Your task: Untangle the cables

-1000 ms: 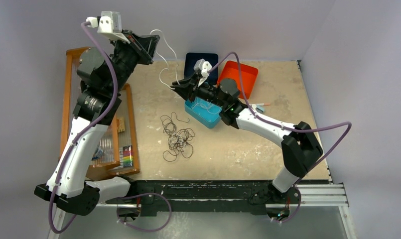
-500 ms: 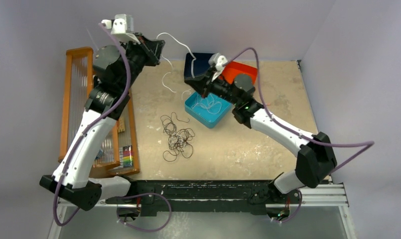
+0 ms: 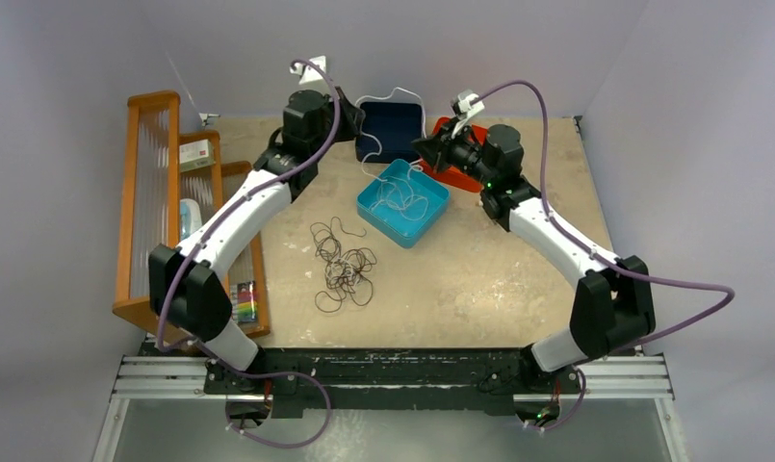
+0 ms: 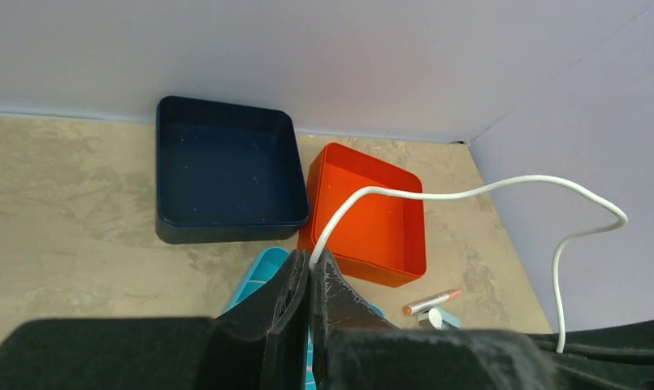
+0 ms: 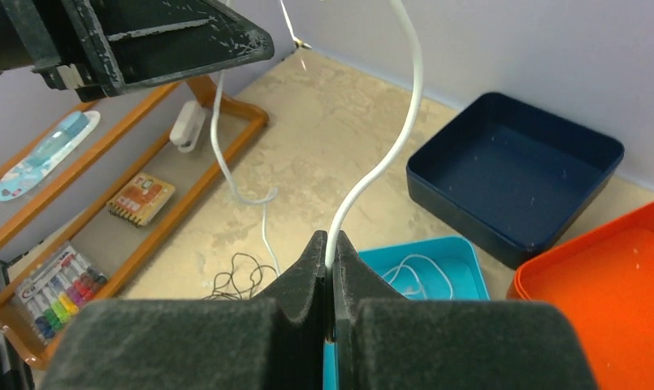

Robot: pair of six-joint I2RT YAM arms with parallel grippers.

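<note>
A white cable [image 3: 393, 93] arcs between my two grippers above the navy tray [image 3: 391, 144]. Its loose end hangs into the teal tray [image 3: 431, 214], where more white cable [image 3: 400, 199] lies. My left gripper [image 3: 354, 117] is shut on the white cable [image 4: 469, 193], as the left wrist view [image 4: 311, 260] shows. My right gripper [image 3: 422, 147] is shut on the same cable [image 5: 388, 154], pinched at the tips [image 5: 331, 240]. A tangle of dark cables [image 3: 343, 266] lies on the table in front of the teal tray and also shows in the right wrist view [image 5: 234, 280].
An orange tray [image 3: 479, 135] stands at the back right, beside the navy tray [image 4: 226, 171]. A marker [image 4: 431, 301] lies near the orange tray [image 4: 364, 215]. A wooden rack [image 3: 152, 212] with small items runs along the left edge.
Both grippers have come down and to the right. The left arm has moved down and to the right. The white cable now spans the navy tray, with its end in the teal tray.
</note>
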